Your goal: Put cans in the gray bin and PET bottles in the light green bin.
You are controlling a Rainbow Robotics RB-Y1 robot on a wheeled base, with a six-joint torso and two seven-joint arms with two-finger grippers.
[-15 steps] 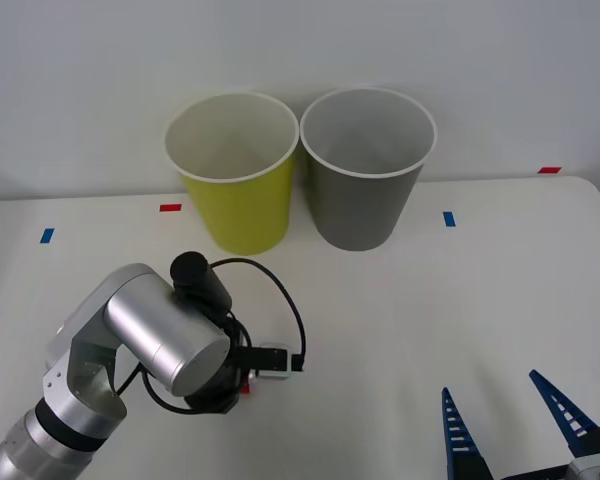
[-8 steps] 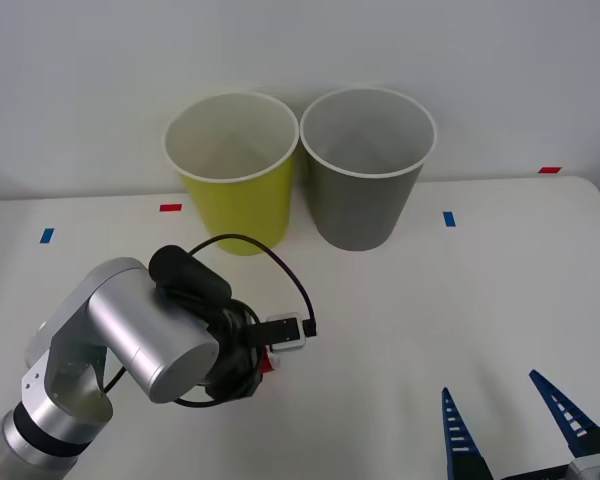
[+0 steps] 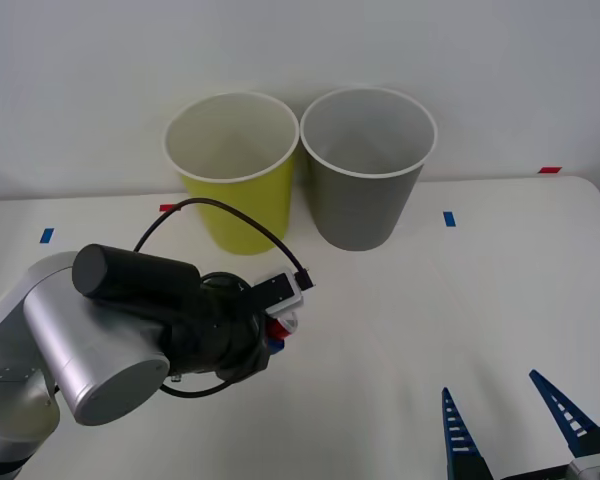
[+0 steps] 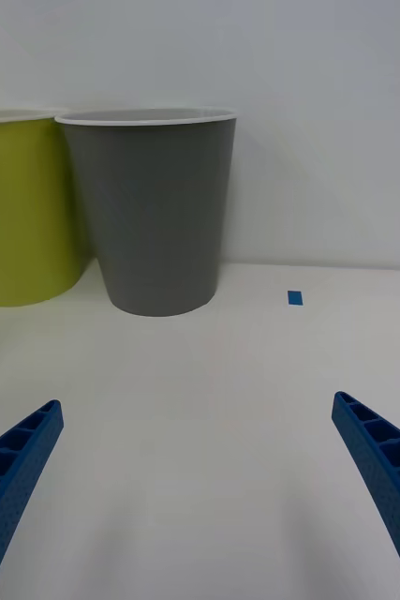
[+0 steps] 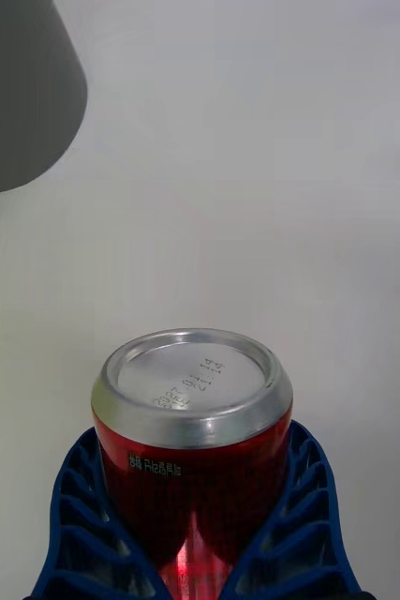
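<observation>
The left gripper (image 5: 192, 553) gripped the red can (image 5: 192, 441) (silver end facing out) above the table (image 3: 430, 300); the right gripper (image 4: 200, 497) waited, fingers spread.

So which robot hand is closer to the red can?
Left. The left gripper is clamped around the red can; the right gripper hangs open far across the table.
</observation>
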